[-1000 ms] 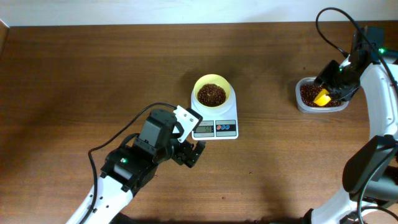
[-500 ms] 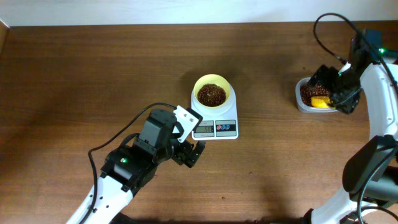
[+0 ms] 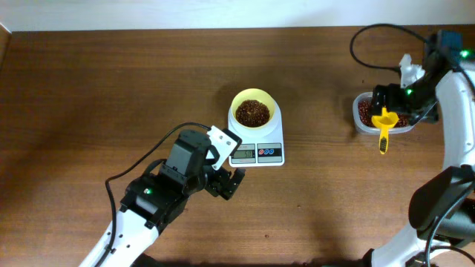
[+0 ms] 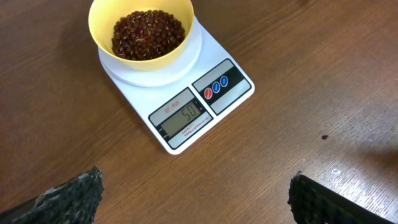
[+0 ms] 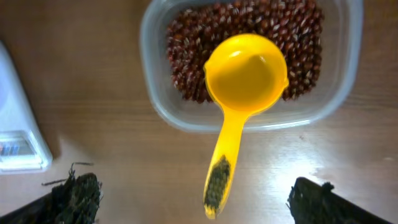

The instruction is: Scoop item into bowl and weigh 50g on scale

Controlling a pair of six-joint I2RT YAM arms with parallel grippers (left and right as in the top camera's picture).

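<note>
Overhead: the small round pale-yellow plastic bowl (image 3: 235, 110) of dark reddish-brown beans (image 3: 253, 113) sits on the white digital kitchen scale (image 3: 256, 155), mid-tabletop (image 3: 111, 89). A yellow long-handled plastic scoop (image 3: 383, 122) lies in a clear plastic tub (image 3: 357, 119).

Left wrist: the scale reads 50; the left gripper (image 4: 196, 193) has its jaws spread, empty.

Right wrist: the right gripper (image 5: 196, 183) has its jaws released, clear of the scoop.

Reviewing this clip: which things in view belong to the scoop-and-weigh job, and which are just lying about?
Part of the job:
- beans, heaped in the bowl
- scale under the bowl, display showing 50
- yellow scoop, its cup resting in the clear tub
- clear tub, holding more beans

Just lying about:
- one stray bean on the table, right of the scale
</note>
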